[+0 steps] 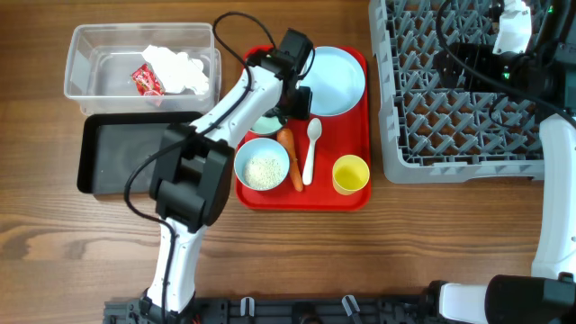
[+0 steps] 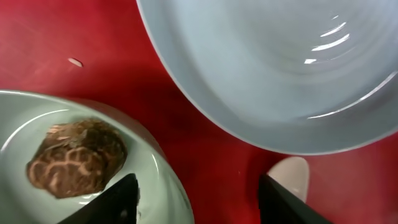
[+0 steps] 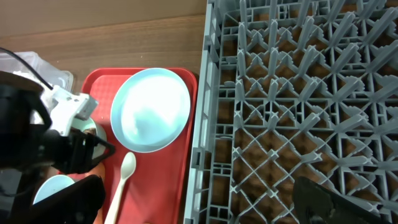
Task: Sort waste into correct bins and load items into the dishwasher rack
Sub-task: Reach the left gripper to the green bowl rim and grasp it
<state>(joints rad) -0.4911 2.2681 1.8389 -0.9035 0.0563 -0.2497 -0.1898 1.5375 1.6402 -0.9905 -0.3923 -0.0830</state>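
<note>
All places are given from the flat red tray [image 1: 353, 193], starting at its front edge. On the front right corner stands the small yellow cup [image 1: 350, 174]. Front left sits a pale bowl [image 1: 262, 166] of white rice grains [image 1: 263, 171], with the orange carrot [image 1: 291, 155] and the white plastic spoon [image 1: 310, 150] lying beside it towards the middle.

Further back on the left side, the left gripper [image 2: 198, 198] hangs with its fingers [image 2: 118, 202] apart over the rim of a second pale bowl [image 2: 155, 168], which holds a small brown lump [image 2: 74, 155].

The light blue plate [image 1: 337, 79] fills the back right corner.

Left of the tray lies the black tray [image 1: 112, 157]; behind it the clear tub [image 1: 85, 63] holds the red wrapper [image 1: 147, 81] and the crumpled tissue [image 1: 180, 67].

Right of the tray stands the grey rack [image 1: 432, 108], and over it the right gripper [image 3: 199, 202] hovers, fingers spread wide around nothing.
</note>
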